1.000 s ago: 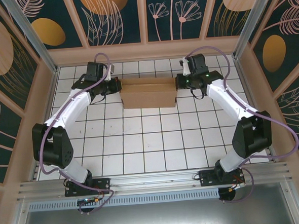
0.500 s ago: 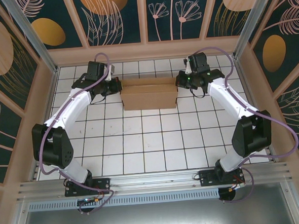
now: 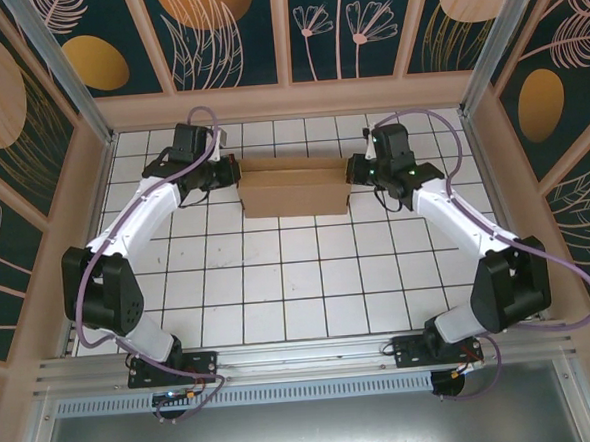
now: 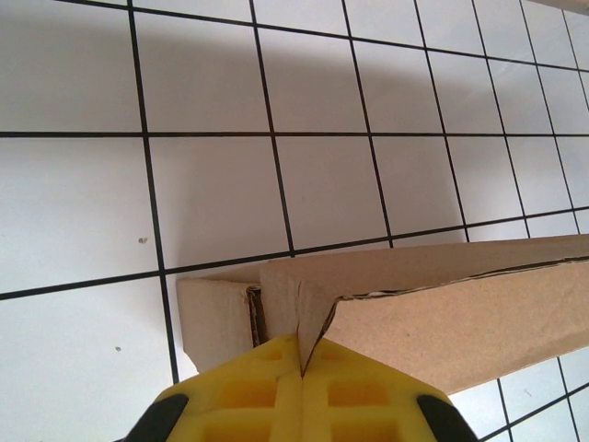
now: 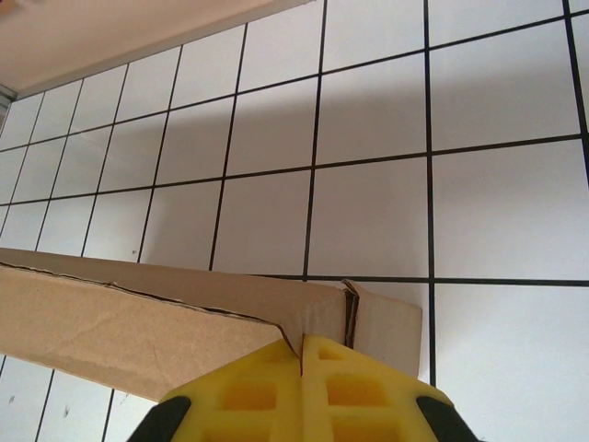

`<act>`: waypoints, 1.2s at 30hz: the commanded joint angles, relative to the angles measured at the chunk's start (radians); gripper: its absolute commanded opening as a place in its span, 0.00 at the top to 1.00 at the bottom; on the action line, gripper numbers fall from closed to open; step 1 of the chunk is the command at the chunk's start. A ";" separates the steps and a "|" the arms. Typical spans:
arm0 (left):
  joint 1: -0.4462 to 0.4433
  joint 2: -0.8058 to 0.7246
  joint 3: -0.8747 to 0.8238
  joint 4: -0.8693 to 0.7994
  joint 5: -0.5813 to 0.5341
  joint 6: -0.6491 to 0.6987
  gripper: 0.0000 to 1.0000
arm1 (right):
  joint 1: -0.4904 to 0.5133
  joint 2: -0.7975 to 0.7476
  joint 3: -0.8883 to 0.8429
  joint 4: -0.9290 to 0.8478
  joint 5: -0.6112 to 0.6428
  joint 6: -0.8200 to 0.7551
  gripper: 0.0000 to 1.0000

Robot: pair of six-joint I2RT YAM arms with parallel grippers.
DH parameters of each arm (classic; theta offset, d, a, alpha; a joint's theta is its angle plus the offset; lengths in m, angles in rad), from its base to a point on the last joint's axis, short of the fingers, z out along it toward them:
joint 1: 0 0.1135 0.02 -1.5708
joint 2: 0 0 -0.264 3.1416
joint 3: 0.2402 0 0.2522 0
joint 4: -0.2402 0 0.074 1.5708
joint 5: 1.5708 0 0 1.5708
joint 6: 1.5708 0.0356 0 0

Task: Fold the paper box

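Note:
The paper box [image 3: 293,186] is a brown cardboard rectangle lying at the back middle of the tiled floor, between my two arms. My left gripper [image 3: 228,172] is at its left end and my right gripper [image 3: 357,167] at its right end. In the left wrist view the yellow fingers [image 4: 248,391] are shut on a raised cardboard edge of the paper box [image 4: 442,322], with a side flap [image 4: 213,318] lying to the left. In the right wrist view the yellow fingers [image 5: 354,391] pinch the box's end edge [image 5: 120,322], beside a small flap [image 5: 391,322].
White tiled floor [image 3: 299,281] spreads in front of the box toward the arm bases. A low peach wall [image 3: 288,101] runs close behind the box, with side walls left and right.
The right arm has swung its elbow outward and its wrist shifted slightly to the front at the box's end. The left arm and the box stay nearly still.

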 commanded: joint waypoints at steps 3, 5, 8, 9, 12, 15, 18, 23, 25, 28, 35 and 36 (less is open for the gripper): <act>-0.008 -0.024 -0.060 0.008 -0.041 0.040 1.00 | 0.014 -0.041 -0.102 0.070 0.069 -0.042 1.00; -0.009 -0.029 -0.071 0.012 -0.050 0.044 1.00 | 0.016 -0.049 -0.128 0.087 0.079 -0.054 1.00; -0.009 -0.033 -0.080 0.020 -0.061 0.060 1.00 | 0.016 -0.051 -0.155 0.105 0.088 -0.067 1.00; -0.009 -0.035 -0.080 0.018 -0.070 0.066 1.00 | 0.017 -0.049 -0.160 0.105 0.093 -0.076 1.00; -0.009 -0.038 -0.074 0.008 -0.106 0.074 1.00 | 0.020 -0.043 -0.157 0.097 0.115 -0.098 1.00; -0.008 -0.039 -0.073 0.004 -0.112 0.081 1.00 | 0.020 -0.043 -0.154 0.096 0.113 -0.104 1.00; -0.008 -0.034 -0.074 0.002 -0.127 0.092 1.00 | 0.021 -0.041 -0.153 0.098 0.108 -0.107 1.00; -0.008 -0.035 -0.092 0.010 -0.137 0.102 1.00 | 0.027 -0.035 -0.143 0.088 0.110 -0.120 1.00; -0.008 -0.044 -0.113 0.027 -0.133 0.101 1.00 | 0.029 -0.037 -0.148 0.090 0.116 -0.124 1.00; -0.011 -0.069 -0.173 0.076 -0.130 0.082 1.00 | 0.035 -0.047 -0.165 0.109 0.122 -0.122 1.00; -0.034 -0.134 -0.328 0.231 -0.153 0.034 1.00 | 0.047 -0.101 -0.263 0.233 0.164 -0.099 1.00; -0.035 -0.137 -0.348 0.253 -0.147 0.020 1.00 | 0.047 -0.105 -0.277 0.247 0.169 -0.092 1.00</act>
